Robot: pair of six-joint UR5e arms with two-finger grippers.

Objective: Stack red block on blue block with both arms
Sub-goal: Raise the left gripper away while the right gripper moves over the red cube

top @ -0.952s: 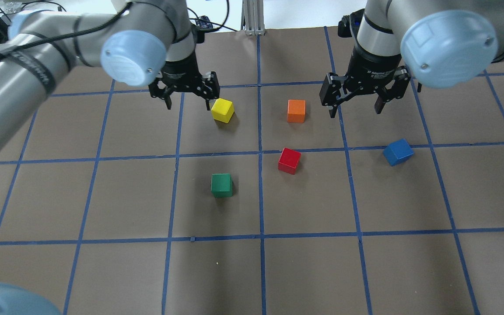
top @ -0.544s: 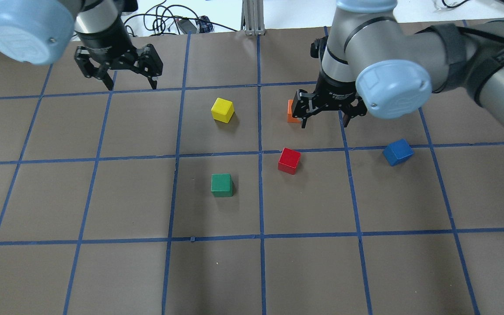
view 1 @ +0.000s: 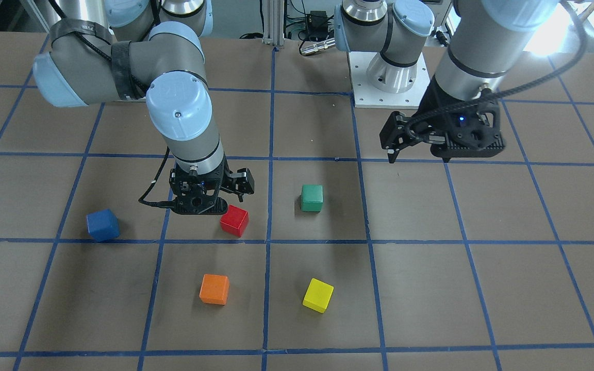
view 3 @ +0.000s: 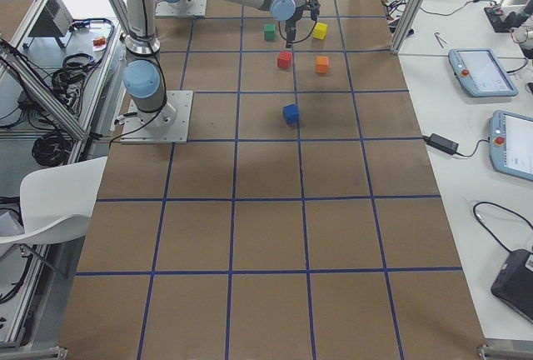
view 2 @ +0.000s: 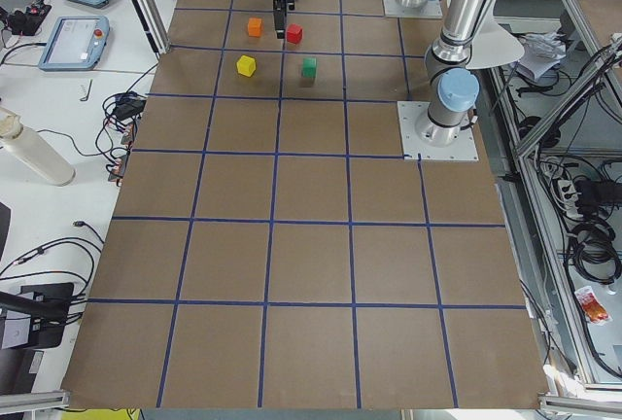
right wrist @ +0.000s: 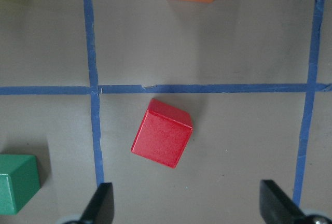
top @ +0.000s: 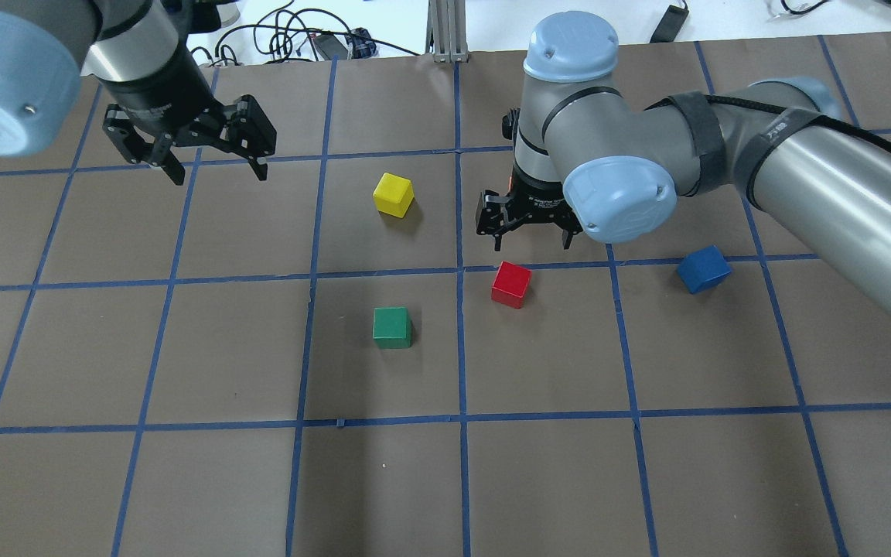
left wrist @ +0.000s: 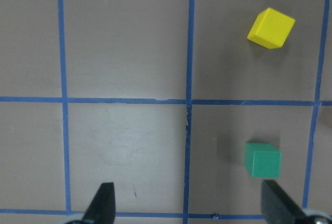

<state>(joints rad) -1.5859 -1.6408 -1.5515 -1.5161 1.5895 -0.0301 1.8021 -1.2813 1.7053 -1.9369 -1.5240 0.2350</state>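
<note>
A: From the operators' edge inward. Nearest row?
B: The yellow block (view 1: 318,295) and the orange block (view 1: 214,289). Both lie flat on the brown table (view 1: 482,288), each in its own taped square, well apart.

A: Next?
B: The red block (view 1: 234,220) is on the table, askew to the blue tape grid (view 1: 269,154) and near a tape crossing. Nothing is on it and nothing grips it. The blue block (view 1: 103,225) is in about the same row, well apart from red, out toward the robot's right. It is also askew and sits just beside a tape line. The green block (view 1: 311,198) is slightly further in, on red's other side.

A: Grippers?
B: The right gripper (top: 532,244) hangs over the table close to the red block, not touching it. In its wrist view the fingers (right wrist: 101,203) are spread wide and empty, and the red cube lies ahead of them, in line with the gap.

A: Left one?
B: The left gripper (top: 219,176) is further back on the robot's left, in the air, well apart from every block. Its fingers (left wrist: 104,203) are wide too and hold nothing. There is bare table between them.

A: Farthest?
B: A white base plate (view 1: 364,100) under an arm's foot.
</note>
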